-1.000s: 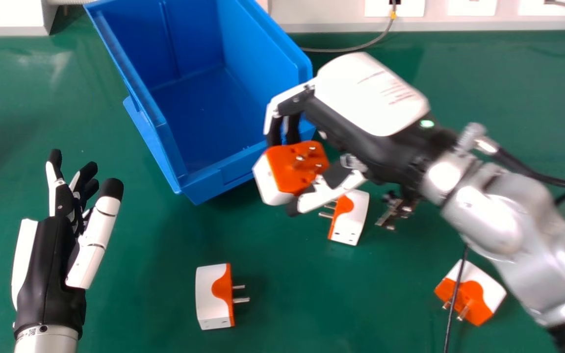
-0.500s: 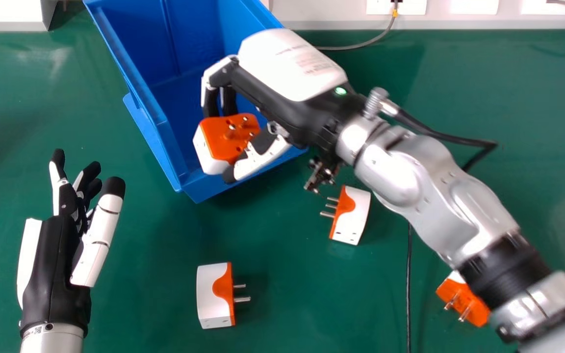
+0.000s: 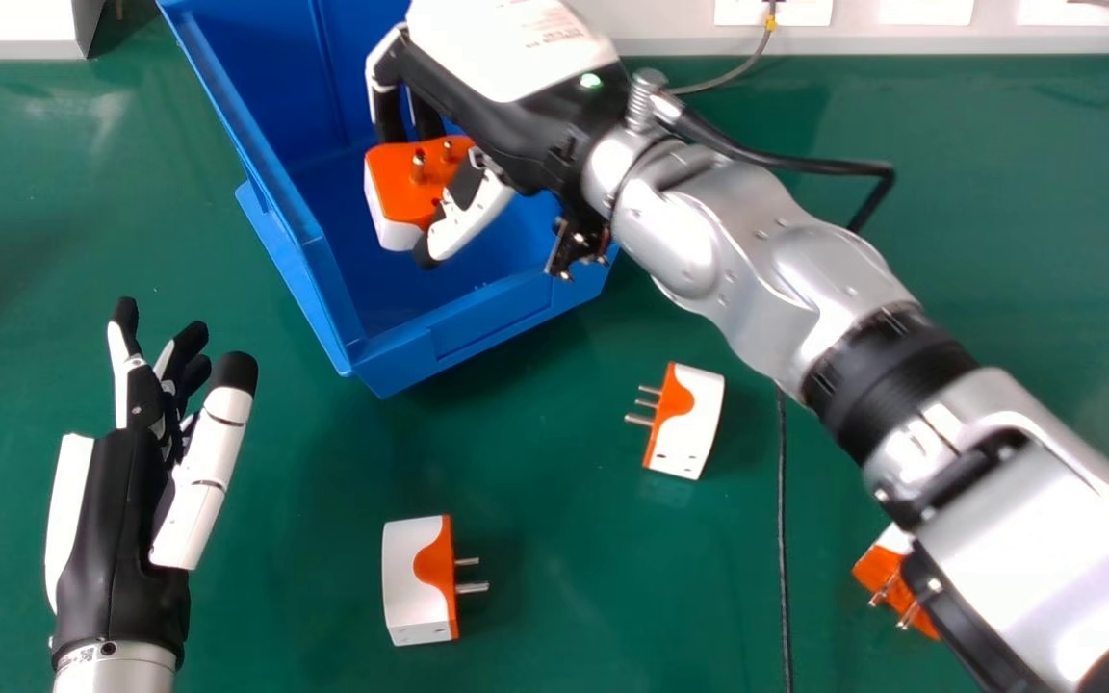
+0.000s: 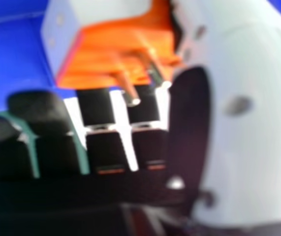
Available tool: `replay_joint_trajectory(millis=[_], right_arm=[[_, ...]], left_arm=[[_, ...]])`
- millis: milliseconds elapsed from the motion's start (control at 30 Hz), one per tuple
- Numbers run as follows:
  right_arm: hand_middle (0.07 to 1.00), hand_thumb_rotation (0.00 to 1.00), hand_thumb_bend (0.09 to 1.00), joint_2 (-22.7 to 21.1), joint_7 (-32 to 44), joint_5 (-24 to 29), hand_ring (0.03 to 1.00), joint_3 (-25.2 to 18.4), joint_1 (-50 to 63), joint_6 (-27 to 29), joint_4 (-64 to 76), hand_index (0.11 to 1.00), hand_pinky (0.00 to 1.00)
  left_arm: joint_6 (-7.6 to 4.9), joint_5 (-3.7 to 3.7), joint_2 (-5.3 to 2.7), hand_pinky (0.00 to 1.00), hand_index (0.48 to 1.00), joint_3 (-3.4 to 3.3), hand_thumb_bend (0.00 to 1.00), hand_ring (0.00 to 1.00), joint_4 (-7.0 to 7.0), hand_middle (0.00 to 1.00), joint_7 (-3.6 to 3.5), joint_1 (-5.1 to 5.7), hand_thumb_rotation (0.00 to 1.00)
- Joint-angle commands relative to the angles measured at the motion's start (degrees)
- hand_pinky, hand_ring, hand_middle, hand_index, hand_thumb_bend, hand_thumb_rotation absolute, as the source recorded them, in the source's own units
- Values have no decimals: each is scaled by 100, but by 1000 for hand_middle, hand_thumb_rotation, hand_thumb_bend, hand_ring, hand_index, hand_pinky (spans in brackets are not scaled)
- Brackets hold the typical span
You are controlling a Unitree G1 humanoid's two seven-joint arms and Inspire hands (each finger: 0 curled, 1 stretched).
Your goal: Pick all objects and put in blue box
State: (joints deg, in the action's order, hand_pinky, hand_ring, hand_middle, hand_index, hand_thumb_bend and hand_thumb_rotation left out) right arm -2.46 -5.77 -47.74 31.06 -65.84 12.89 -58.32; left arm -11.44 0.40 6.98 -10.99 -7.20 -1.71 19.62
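Head view: the right robot hand (image 3: 526, 130), its arm slanting in from lower right, pinches an orange-and-white adapter (image 3: 410, 188) over the blue box (image 3: 477, 332); the left robot hand (image 3: 116, 520) has fingers extended. Three other adapters (image 3: 417, 582) lie on the worktop (image 3: 275, 616).

Right hand view: the thumb (image 4: 248, 128) stands beside the held adapter.

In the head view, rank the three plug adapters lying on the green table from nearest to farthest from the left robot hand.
1. Front adapter: just right of the left robot hand.
2. Middle adapter: farther right, beyond the blue box's near end.
3. Right-hand adapter: far right, partly behind the right arm.
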Motion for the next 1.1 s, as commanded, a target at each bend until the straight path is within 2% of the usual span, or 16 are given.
replay_joint_trajectory(millis=[0,133,300,467,500,533,567,833,867,933,967,1067], right_arm=[[293,141,490,128,-279,6,206,22,-552,-78,-260,472,154],[274,137,495,355,-437,32,181,91,-903,-228,-876,475,128],[226,124,503,558,-556,86,137,116,-1013,-377,-1266,479,87],[226,126,506,696,-607,160,132,86,-948,-569,-1431,478,80],[275,101,511,707,-601,185,147,69,-924,-600,-1435,479,95],[275,101,511,712,-594,209,147,54,-903,-618,-1433,479,95],[314,80,515,717,-587,233,159,41,-883,-629,-1431,480,109],[363,41,517,644,-641,335,219,85,-697,-566,-1382,491,170],[390,34,518,638,-634,338,271,86,-689,-550,-1381,488,216],[510,122,541,612,-619,325,416,106,-672,-496,-1388,585,344],[510,122,541,598,-611,336,416,98,-658,-466,-1380,585,344],[712,239,559,568,-645,356,640,82,-616,-400,-1353,720,531]], left_arm=[[-85,-4,-46,876,972,18,624,947,-139,951,39,24,832],[-79,-18,-85,876,971,33,618,947,-186,950,35,64,832],[-55,-22,-176,874,967,74,607,944,-336,948,43,154,826],[-39,-42,-248,875,965,117,608,942,-423,946,46,197,819],[-40,-42,-257,876,964,128,610,941,-433,946,49,200,817],[-40,-44,-259,876,964,136,610,941,-438,946,53,201,817],[-39,-46,-259,876,964,145,612,940,-445,946,57,203,816],[4,-25,-281,877,964,207,620,938,-552,946,99,235,814],[10,-22,-284,877,964,210,622,938,-556,946,100,234,814],[24,-10,-286,877,964,217,625,937,-562,946,100,230,812],[26,-10,-284,877,964,217,625,937,-554,946,97,227,812],[51,-7,-265,877,963,208,624,937,-523,945,92,194,810]])
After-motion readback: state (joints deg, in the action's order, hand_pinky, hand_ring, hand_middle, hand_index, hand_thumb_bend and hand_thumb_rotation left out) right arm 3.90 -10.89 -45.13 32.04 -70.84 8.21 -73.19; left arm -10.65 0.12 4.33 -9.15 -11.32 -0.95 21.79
